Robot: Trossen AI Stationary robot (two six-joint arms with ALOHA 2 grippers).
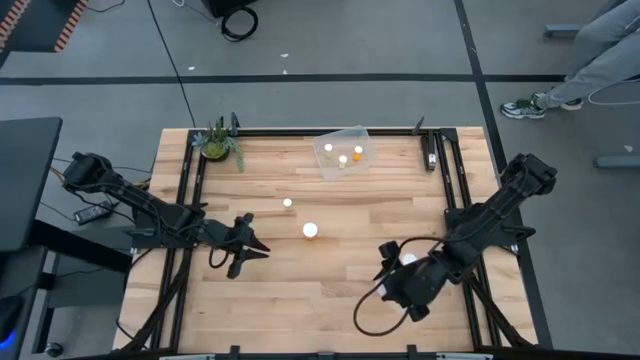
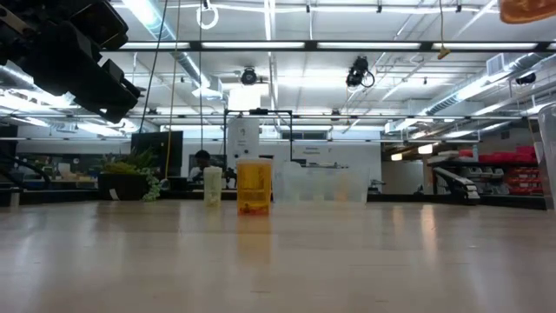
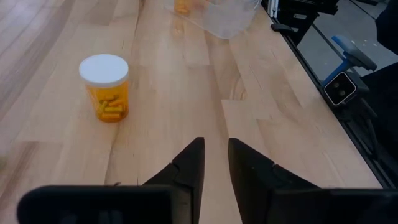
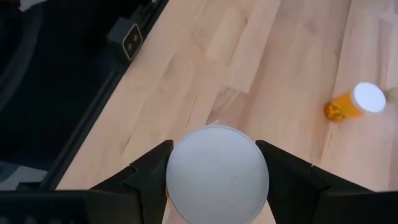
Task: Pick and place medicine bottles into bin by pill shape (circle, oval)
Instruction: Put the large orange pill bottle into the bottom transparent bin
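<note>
Two bottles (image 1: 310,230) stood mid-desk; right gripper (image 4: 216,163) clenched a white-capped bottle (image 4: 216,173), left gripper (image 3: 216,163) released, nearly closed.

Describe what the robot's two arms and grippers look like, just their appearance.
Both arms are black or dark grey, built of jointed segments. The left gripper ends in two dark, tapering, wedge-like fingers. The right gripper has two similar dark fingers, and a black cable loops beside that arm. No markings are visible.
</note>
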